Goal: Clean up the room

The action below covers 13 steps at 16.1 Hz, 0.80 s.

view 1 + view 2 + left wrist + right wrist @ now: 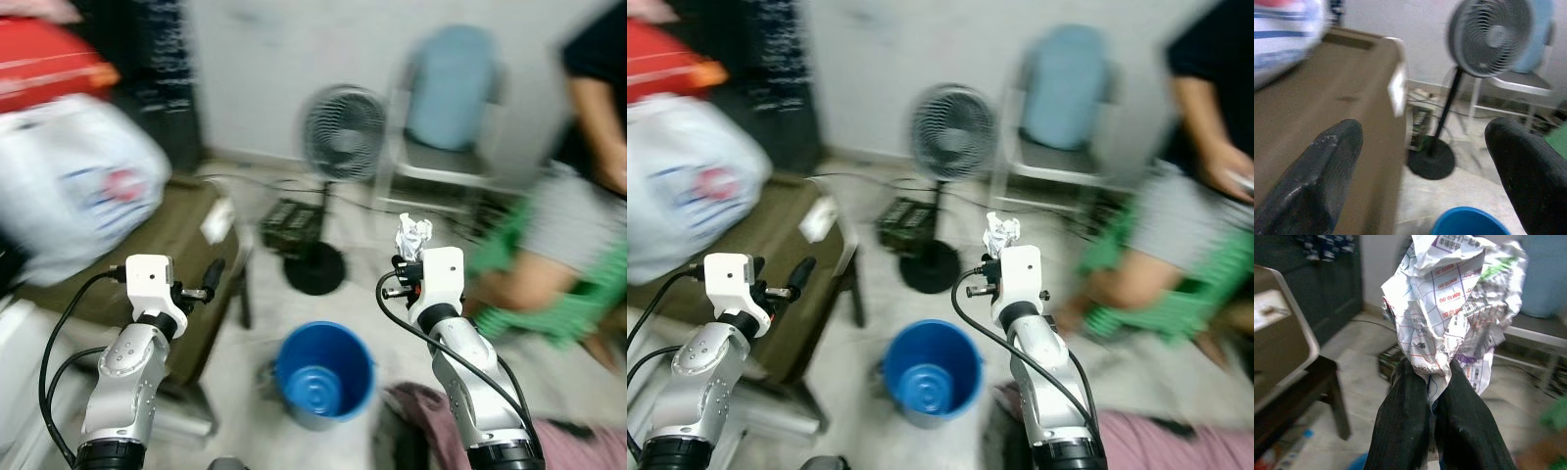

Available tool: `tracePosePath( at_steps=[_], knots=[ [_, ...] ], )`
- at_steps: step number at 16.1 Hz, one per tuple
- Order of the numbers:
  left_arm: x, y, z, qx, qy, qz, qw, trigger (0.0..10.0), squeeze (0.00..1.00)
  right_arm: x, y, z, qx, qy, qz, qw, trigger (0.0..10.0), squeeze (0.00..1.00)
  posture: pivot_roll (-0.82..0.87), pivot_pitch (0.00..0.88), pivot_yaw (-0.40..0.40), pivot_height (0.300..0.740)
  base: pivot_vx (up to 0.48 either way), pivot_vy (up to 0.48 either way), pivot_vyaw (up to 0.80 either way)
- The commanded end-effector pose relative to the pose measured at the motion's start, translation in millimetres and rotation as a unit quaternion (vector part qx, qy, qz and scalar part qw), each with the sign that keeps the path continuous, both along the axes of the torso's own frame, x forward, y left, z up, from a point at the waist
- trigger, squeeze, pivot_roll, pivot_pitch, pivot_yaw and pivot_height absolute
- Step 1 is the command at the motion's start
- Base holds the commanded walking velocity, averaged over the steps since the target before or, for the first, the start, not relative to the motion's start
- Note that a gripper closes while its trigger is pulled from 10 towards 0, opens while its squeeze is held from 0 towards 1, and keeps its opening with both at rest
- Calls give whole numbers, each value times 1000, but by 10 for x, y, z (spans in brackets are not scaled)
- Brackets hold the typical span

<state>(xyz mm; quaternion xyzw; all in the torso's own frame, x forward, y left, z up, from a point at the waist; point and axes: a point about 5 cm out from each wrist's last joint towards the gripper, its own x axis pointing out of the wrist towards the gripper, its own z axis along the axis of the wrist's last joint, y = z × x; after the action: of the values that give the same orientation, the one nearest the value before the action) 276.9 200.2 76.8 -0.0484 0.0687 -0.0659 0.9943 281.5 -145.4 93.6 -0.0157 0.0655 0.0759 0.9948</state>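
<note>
Right gripper (pixel 1432 382) is up, fingers pinched tight on a crumpled paper (pixel 1449 298). Below and a little to its left sits the blue bucket (pixel 324 374) on the pale floor (pixel 392 264). Beyond stand a fan (pixel 341 134) and a chair (pixel 446 108); a seated person (pixel 578 196) is off to its right. Left gripper (pixel 1420 166) hangs spread wide beside the brown table (pixel 1327 112), holding nothing.

- The crumpled paper (pixel 1449 308) is a white ball with printed text in purple, red and green. It is pinched at its lower end between the two black fingers of the right tool (pixel 1432 382).
- The blue bucket (pixel 324 374) stands upright and open on the floor, below the paper.
</note>
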Motion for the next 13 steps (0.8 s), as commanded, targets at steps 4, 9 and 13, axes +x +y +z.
tracePosePath(
  at_steps=[4,9,13],
  knots=[
    [7,-53,1,-8,-1,-13,1000,10000,0,13,-57,-3,-3,5,-9,1000,10000,0,-65,0,-78,740,0,0,389],
    [-9,-82,11,-19,-7,-22,1000,10000,0,17,-56,5,-3,5,-9,1000,10000,0,-65,0,-81,740,49,0,0],
    [-16,-91,11,-20,-6,-26,999,10000,0,13,-62,1,-3,6,-10,1000,10000,0,-65,0,-81,740,244,0,0]
  ],
)
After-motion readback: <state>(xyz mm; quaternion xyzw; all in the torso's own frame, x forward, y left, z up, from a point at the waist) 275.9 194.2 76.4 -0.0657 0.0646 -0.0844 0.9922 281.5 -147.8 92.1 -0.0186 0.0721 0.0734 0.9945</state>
